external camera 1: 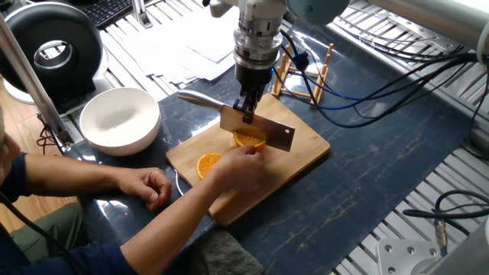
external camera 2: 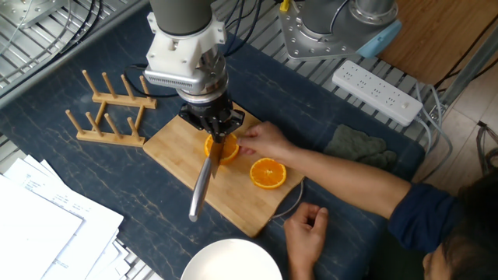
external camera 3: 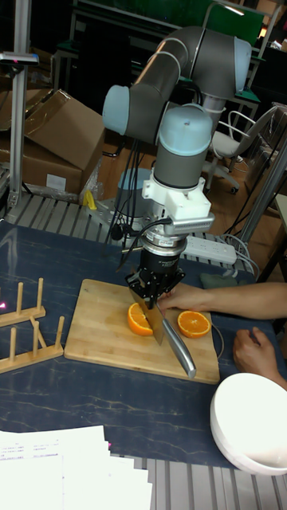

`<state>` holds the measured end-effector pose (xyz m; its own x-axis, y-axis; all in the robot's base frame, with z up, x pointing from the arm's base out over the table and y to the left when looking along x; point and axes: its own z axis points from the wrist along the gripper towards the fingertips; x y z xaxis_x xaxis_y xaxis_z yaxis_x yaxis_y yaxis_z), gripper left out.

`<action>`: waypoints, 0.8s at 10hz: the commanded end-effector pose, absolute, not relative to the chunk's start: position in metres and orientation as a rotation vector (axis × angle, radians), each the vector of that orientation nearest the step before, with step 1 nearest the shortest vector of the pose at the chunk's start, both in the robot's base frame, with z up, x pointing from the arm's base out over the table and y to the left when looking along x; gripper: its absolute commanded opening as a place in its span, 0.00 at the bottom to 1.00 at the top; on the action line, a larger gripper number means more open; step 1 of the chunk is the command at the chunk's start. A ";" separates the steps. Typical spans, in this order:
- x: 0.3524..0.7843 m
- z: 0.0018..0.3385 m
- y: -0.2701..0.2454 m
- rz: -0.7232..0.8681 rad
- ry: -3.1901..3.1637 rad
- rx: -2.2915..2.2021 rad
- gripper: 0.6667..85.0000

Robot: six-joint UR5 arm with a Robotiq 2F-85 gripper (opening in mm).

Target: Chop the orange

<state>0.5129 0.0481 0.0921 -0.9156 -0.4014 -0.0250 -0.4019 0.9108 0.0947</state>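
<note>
The robot's hand (external camera 1: 247, 109) points straight down over the cutting board (external camera 1: 298, 153), its fingers clamped on the spine of a cleaver (external camera 1: 260, 127) near the handle end. The blade hangs edge-down, level, directly above one orange half (external camera 1: 248, 140); whether the edge touches the fruit cannot be told from these views. The cleaver's metal handle (external camera 2: 201, 190) sticks out beyond the hand toward the white bowl (external camera 1: 119, 119).

The orange half under the blade lies on the board with its cut face up, as seen in the tall fixed view, where it shows just left of the blade (external camera 3: 140, 319). A person's hand (external camera 2: 264, 141) touches this half from the side opposite the rack, fingertips against the rind. A second orange half (external camera 2: 268, 173) lies flat on the board, cut face up, just beside that person's hand and apart from the first half.

The person's other hand (external camera 1: 150, 186) rests loosely curled on the dark surface (external camera 1: 367, 168), off the board, near the bowl. The bowl sits on the surface just off the board's corner.

A wooden peg rack (external camera 2: 109, 117) stands on the surface beside the far edge of the board, not touching it. A grey cloth (external camera 2: 356, 147) lies on the surface behind the person's forearm. Loose sheets of paper (external camera 2: 39, 225) lie at the surface edge. A white power strip (external camera 2: 377, 92) sits on the slatted frame beyond the surface.
</note>
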 end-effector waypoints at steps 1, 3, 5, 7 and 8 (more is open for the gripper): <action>0.511 0.091 0.043 0.141 3.082 -0.636 0.01; 0.508 0.090 0.035 0.099 3.108 -0.621 0.01; 0.509 0.088 0.035 0.076 3.119 -0.608 0.01; 0.512 0.085 0.036 0.070 3.118 -0.597 0.01; 0.512 0.084 0.036 0.070 3.119 -0.595 0.01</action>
<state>0.5098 0.0346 0.0855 -0.9243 -0.3808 0.0261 -0.3793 0.9240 0.0479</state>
